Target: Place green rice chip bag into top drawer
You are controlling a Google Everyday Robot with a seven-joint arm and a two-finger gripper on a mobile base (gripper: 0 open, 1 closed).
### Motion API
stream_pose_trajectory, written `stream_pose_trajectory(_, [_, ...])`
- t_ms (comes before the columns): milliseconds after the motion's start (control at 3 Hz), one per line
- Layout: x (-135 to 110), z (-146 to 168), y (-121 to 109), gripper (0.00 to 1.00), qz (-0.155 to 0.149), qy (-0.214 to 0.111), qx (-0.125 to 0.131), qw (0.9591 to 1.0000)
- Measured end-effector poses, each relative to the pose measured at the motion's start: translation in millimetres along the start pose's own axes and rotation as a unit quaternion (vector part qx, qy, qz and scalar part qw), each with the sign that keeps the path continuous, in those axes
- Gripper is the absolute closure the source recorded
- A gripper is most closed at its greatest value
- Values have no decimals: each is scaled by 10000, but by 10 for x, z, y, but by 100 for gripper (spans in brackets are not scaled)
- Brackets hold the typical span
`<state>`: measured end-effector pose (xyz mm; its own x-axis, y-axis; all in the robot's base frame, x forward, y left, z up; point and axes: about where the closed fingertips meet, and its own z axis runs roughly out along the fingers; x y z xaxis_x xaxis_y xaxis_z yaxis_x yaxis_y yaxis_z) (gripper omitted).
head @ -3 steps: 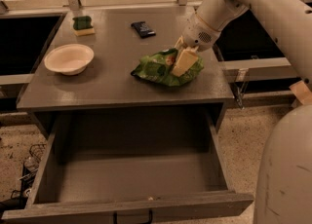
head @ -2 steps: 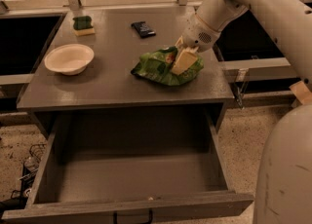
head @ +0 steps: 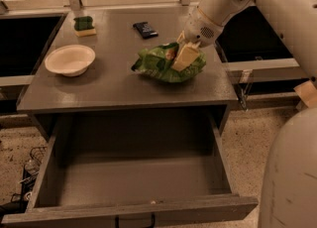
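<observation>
Almost nothing has moved since a second ago: the gripper (head: 181,58) has closed on the green rice chip bag (head: 161,67) and is just starting to rise, and the bag is still over the same spot on the grey table (head: 114,85). The gripper comes in from the upper right on a pale arm and touches the top of the bag, nearer its right end; it has closed on the foil. The bag sits directly under the gripper, just starting to lift off the tabletop. It is a crumpled, puffy bright-green foil packet with patches of tan and white print, its edges creased and uneven. The top drawer (head: 133,182) stands pulled out below and in front of the gripper, wide, shallow and with nothing in it. To do this step well, the grip probably needs to hold a firm fold of foil rather than the air-filled middle, since slick, puffy foil is likely to slip; the lift should then clear the table edge before the bag travels forward and down. Well off to the side of the gripper rests a white bowl (head: 70,59); beyond it are a green-topped sponge (head: 84,25) and a small dark packet (head: 145,29).
</observation>
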<state>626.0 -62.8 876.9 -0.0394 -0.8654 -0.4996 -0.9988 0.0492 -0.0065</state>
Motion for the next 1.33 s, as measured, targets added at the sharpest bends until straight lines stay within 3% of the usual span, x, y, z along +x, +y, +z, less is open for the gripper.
stream_pose_trajectory(667, [-313,-488,331,100,-409,-67,422,9982])
stream_pose_trajectory(1333, [-409,-721,878,100,-815,-230,575,9947])
